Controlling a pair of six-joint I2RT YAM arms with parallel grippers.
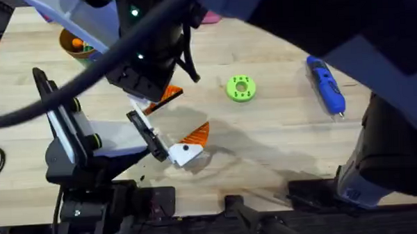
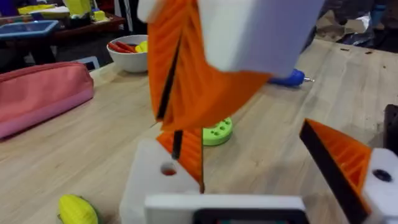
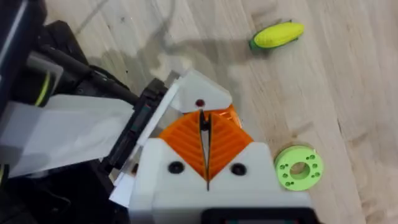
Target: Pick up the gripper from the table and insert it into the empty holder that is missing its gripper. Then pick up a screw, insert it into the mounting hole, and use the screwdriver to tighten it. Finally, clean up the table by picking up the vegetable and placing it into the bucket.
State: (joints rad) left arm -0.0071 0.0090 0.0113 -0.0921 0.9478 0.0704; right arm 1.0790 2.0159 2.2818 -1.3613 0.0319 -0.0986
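Observation:
My right gripper (image 3: 205, 148) reaches across, shut on the small orange gripper (image 2: 188, 155). It holds that piece against the white holder (image 2: 155, 180) (image 3: 199, 96), one jaw of my left gripper (image 2: 261, 168) (image 1: 172, 124). The left gripper stands open, its other finger (image 2: 348, 165) carrying an orange wedge. The holder's mounting hole (image 2: 168, 169) shows red inside. The blue screwdriver (image 1: 325, 85) lies at the right. The yellow corn vegetable (image 3: 277, 34) (image 2: 78, 210) lies on the wood near the left gripper. The bucket (image 1: 72, 49) stands far left. The screw is out of view.
A green disc with holes (image 1: 240, 88) (image 3: 298, 167) lies mid-table. A pink pouch (image 2: 37, 93) and a white bowl (image 2: 127, 53) of red and yellow toys sit farther back. The right arm's dark bulk (image 1: 316, 16) covers the top of the overhead view.

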